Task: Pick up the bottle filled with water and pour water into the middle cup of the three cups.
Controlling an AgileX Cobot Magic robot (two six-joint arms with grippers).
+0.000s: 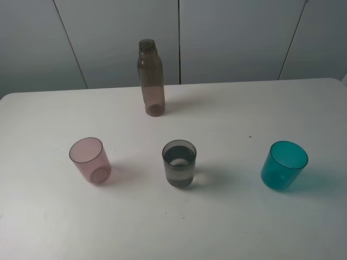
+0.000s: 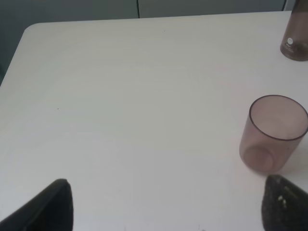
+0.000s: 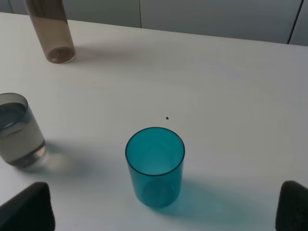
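The smoky brown-grey bottle [image 1: 150,77] stands upright with no cap at the back of the white table [image 1: 233,114]; its base shows in the left wrist view [image 2: 294,41] and the right wrist view [image 3: 52,30]. The middle smoky grey cup [image 1: 179,163] holds water, also seen in the right wrist view [image 3: 18,131]. The pink cup [image 1: 90,160] [image 2: 272,134] stands to its left and the teal cup [image 1: 283,165] [image 3: 155,166] to its right. My left gripper [image 2: 166,207] and right gripper [image 3: 166,209] are open and empty, fingertips [image 2: 48,207] [image 3: 29,209] low over the table's front, apart from everything.
Grey wall panels [image 1: 233,38] rise behind the table's far edge. A small dark speck [image 1: 250,136] lies on the table right of the middle. Neither arm shows in the exterior high view.
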